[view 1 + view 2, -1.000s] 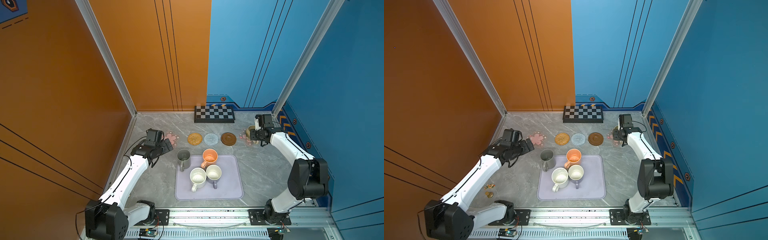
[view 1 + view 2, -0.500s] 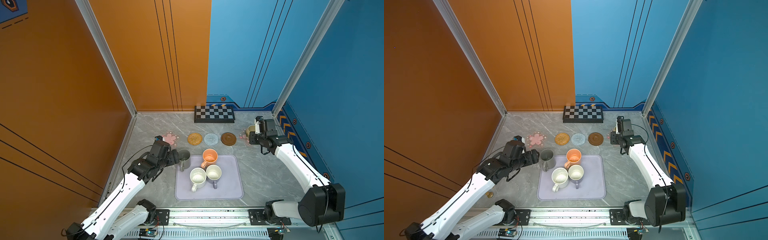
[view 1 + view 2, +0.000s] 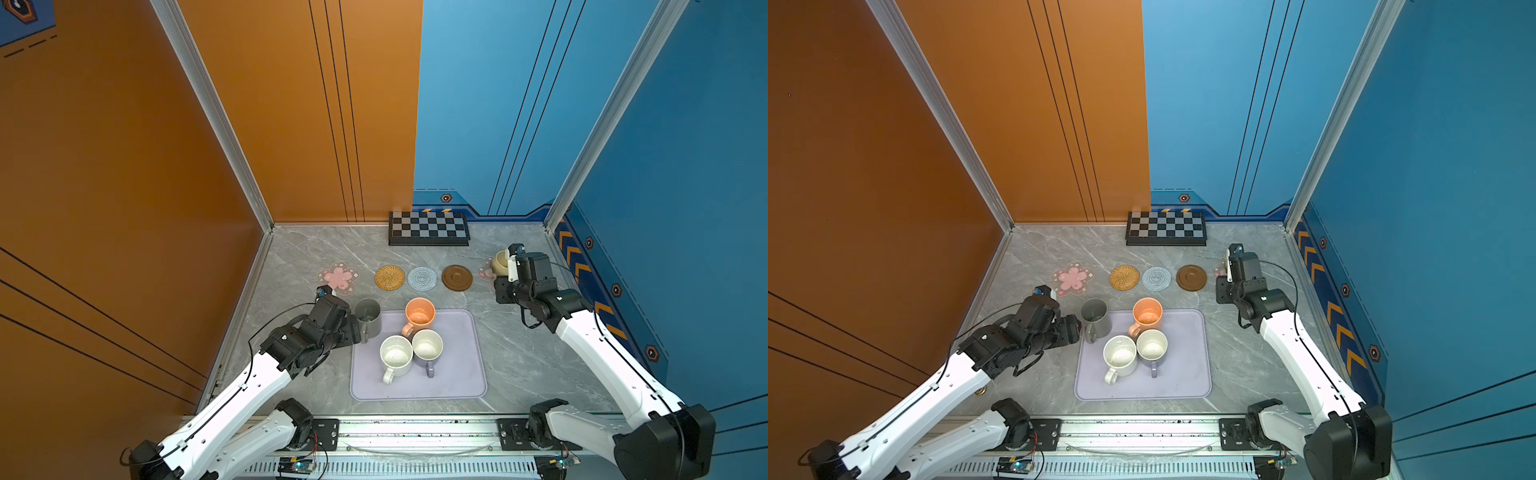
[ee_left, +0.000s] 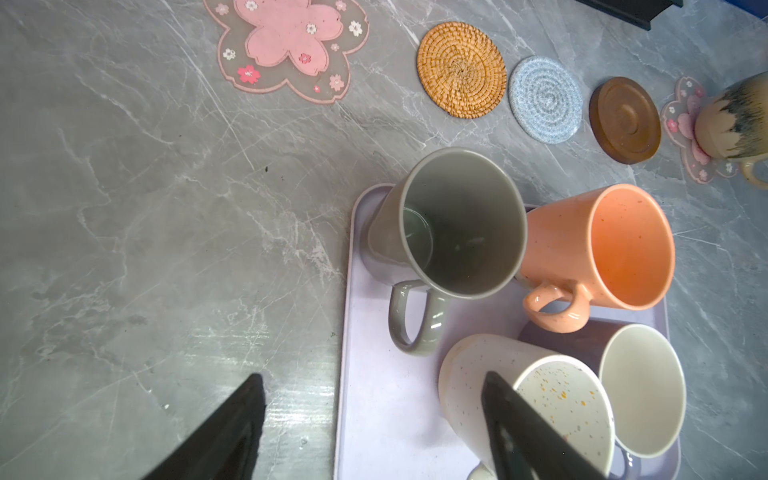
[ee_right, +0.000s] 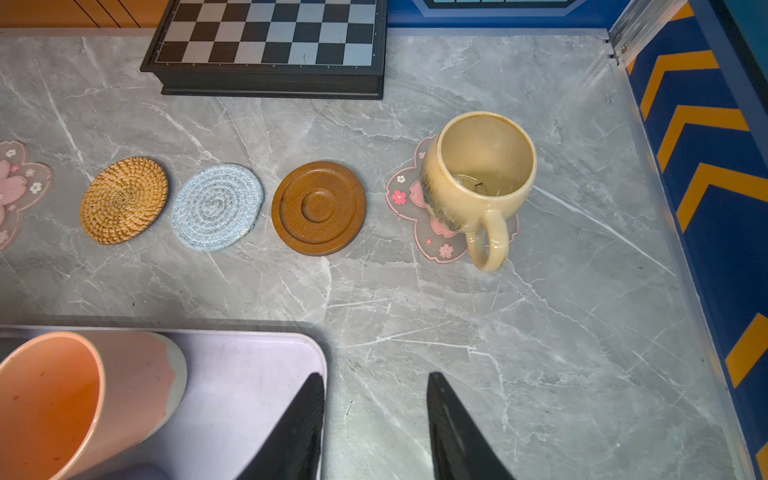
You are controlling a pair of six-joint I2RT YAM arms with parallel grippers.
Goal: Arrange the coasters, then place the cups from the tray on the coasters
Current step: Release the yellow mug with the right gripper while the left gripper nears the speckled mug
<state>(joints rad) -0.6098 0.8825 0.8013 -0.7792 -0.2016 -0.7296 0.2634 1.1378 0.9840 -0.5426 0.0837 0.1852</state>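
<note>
Left hand (image 4: 374,377) moved beside grey mug (image 3: 368,316); right hand (image 5: 375,375) retreated.

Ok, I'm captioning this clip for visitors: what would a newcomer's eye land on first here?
Probably the orange mug, brightest of four crowded on the lavender tray mid-table. Then the row of coasters behind it, a beige mug already standing on the rightmost flower coaster. The checkerboard lies against the back wall.
</note>
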